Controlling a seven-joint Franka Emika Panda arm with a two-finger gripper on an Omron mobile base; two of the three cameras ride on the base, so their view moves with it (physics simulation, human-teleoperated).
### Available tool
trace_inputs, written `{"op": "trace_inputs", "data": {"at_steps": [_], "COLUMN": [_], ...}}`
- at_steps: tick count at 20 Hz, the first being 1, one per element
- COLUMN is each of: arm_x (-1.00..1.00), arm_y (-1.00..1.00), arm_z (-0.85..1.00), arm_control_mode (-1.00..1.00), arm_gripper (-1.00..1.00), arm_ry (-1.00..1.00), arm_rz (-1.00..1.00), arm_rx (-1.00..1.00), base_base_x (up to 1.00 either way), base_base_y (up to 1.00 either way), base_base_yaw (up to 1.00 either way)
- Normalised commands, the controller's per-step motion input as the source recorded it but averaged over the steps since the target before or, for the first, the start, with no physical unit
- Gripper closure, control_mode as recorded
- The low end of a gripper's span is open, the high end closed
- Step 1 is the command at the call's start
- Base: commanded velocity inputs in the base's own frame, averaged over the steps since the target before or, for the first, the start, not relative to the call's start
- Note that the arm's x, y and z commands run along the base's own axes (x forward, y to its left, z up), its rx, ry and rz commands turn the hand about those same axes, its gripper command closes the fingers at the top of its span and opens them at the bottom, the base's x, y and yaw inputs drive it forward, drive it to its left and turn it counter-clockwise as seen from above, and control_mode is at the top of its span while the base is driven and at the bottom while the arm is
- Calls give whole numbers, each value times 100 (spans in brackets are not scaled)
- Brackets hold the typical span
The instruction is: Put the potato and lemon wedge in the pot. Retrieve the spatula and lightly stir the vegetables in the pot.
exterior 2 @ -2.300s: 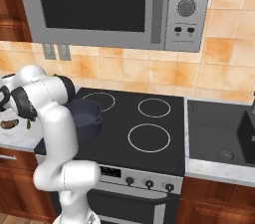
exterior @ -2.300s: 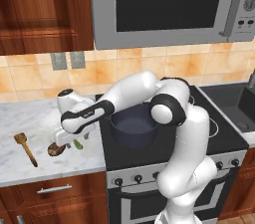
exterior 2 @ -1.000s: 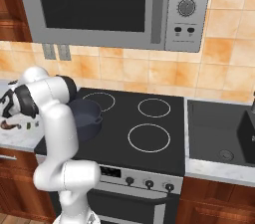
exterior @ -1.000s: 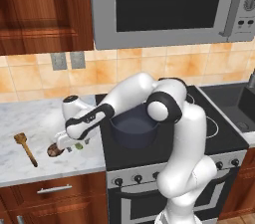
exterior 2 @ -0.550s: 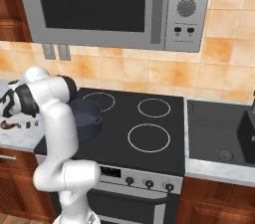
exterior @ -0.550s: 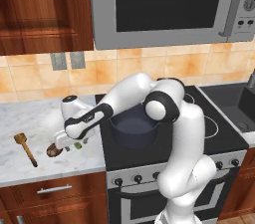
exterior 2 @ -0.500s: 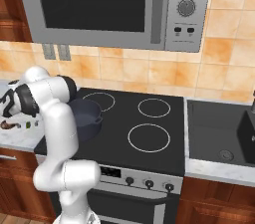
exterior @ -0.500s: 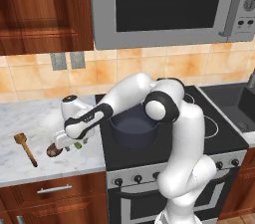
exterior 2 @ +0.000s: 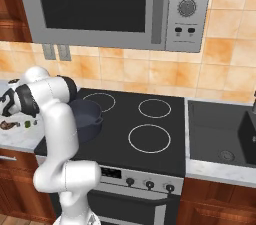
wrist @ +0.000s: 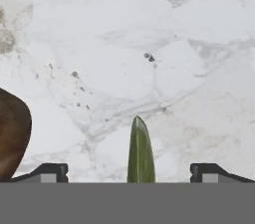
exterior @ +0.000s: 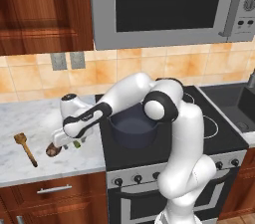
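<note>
The arm reaches out to its left, low over the marble counter [exterior: 30, 118] beside the stove [exterior: 164, 143], and the gripper [wrist: 129, 170] hangs just above the lemon wedge [wrist: 140, 151]; seen from the hand, the green sliver stands straight up between the two dark fingertips [wrist: 49, 171], which are spread wide with nothing between them but the wedge and bare stone. The potato [wrist: 12, 136] lies just beside it at the left edge of that view, outside the jaws; in the left base view the potato [exterior: 52, 149] shows as a brown lump under the hand with the wedge [exterior: 77, 143] as a green speck close by.

The pot [exterior: 133, 126] sits on the front left burner, near the hand but apart from it; I cannot tell whether anything is in it, though both vegetables are plainly on the counter. The spatula [exterior: 26, 148] lies untouched on the marble further left.

So I judge this to be the very first step, the pick of the lemon wedge, with nothing yet delivered. The next move calls for a short drop to the stone and a close squarely across the thin sliver; it is narrow and may slip or tip, and the potato alongside could be nudged if the hand drifts that way.
</note>
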Motion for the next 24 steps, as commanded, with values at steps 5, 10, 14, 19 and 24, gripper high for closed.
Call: {"op": "trace_inputs", "data": {"at_steps": [5, 10, 14, 19, 24], "arm_x": [0, -2, -4, -3, -13], "arm_y": [0, 0, 0, 0, 0], "arm_z": [-4, -1, 0, 0, 0], "arm_control_mode": [-100, -100, -100, -100, -100], "arm_gripper": [100, 100, 100, 100, 100], "arm_ry": [0, 0, 0, 0, 0], "arm_rz": [0, 0, 0, 0, 0], "arm_rx": [0, 0, 0, 0, 0], "base_base_x": [0, 0, 0, 0, 0], "base_base_y": [0, 0, 0, 0, 0], "base_base_yaw": [0, 0, 0, 0, 0]}}
